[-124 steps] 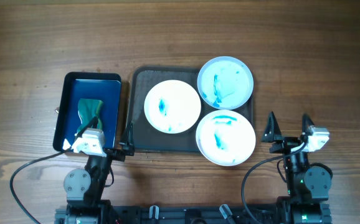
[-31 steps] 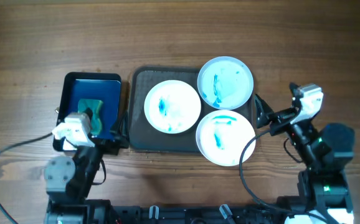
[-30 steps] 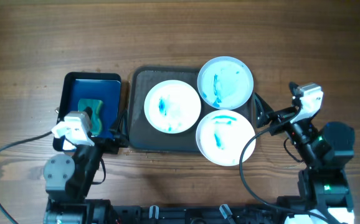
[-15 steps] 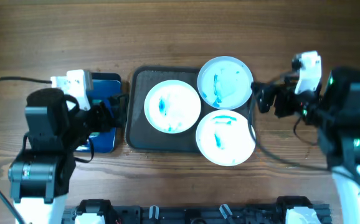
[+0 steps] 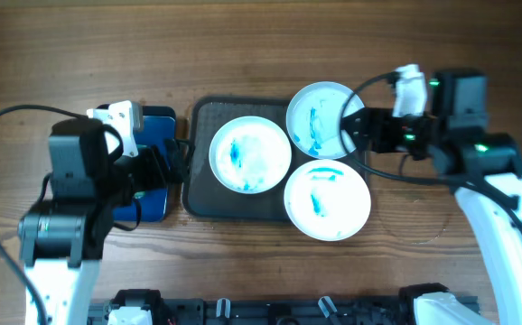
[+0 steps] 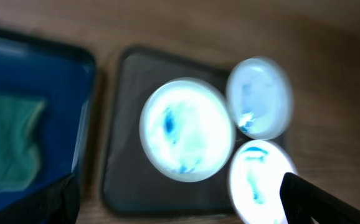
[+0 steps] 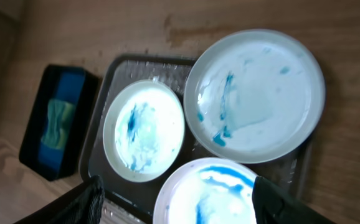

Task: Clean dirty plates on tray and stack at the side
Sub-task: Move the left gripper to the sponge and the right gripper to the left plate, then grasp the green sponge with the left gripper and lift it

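Your right gripper (image 5: 355, 135) has its fingers wide apart and holds nothing. It hangs above the right rim of the bluish plate (image 5: 327, 118), which lies at the far right corner of the grey tray (image 5: 202, 117). The middle plate (image 5: 250, 154) lies left of it, and the near plate (image 5: 327, 199) sits below, its edge over the tray's rim. Your left gripper (image 5: 169, 162) is wide and empty too, between the blue tray (image 5: 157, 119) and the grey tray, beside the middle plate
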{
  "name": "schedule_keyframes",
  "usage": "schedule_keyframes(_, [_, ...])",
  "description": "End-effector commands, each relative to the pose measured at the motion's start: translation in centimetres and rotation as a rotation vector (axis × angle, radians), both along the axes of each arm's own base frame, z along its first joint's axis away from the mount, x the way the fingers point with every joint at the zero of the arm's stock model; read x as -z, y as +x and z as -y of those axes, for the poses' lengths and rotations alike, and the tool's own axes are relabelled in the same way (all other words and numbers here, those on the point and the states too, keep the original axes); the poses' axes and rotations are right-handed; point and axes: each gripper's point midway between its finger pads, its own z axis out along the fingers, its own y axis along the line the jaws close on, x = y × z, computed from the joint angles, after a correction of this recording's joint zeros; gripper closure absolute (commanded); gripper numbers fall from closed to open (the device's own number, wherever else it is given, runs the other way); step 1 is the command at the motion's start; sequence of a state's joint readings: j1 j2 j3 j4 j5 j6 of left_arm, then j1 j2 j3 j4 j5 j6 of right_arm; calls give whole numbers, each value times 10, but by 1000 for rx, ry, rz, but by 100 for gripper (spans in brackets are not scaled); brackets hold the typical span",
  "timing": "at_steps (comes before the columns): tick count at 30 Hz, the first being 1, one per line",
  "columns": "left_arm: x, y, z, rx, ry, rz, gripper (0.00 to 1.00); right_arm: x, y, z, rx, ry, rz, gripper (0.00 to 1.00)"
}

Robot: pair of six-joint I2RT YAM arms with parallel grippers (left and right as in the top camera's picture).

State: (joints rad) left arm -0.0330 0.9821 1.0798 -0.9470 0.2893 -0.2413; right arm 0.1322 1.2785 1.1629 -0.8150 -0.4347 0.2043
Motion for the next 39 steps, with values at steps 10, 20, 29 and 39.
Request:
schedule_keyframes(10, [44,26,-82,-385,243,-312,0,136,28,-76,147,-116,-386,66])
schedule_keyframes(20, [49,26,-100,-433,314,-329,0,199,31,-107,81,-124,-447,73])
schedule_keyframes(29, [81,35,-103,-399,358,-435,1,215,21,-120,88,-169,-464,75])
schedule_keyframes(39, [115,44,-103,-251,438,-520,18,229,20,-118,110,-190,-483,96])
